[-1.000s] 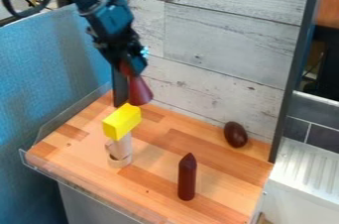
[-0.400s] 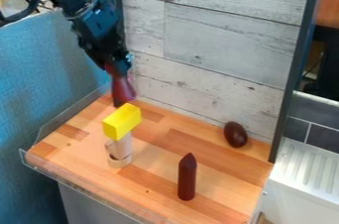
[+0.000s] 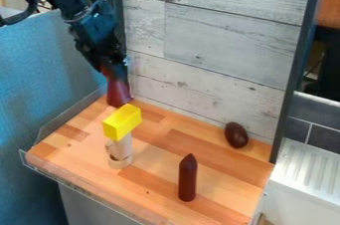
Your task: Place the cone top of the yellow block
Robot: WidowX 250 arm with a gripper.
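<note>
Left of centre in the frame, the cone (image 3: 118, 94) hangs wide end down near the yellow block (image 3: 122, 122), grasped by the claw (image 3: 116, 81).
The block sits across a narrow pale wooden stack (image 3: 120, 150) on the tabletop (image 3: 156, 162), so the step, I judge, wants 2 things: the cone's base centred and level over the block's top, then a soft, straight descent. Pressing off-centre could tip all the pieces. Release only once the base rests flat, then lift straight up. Height between cone and block: cannot tell.
</note>
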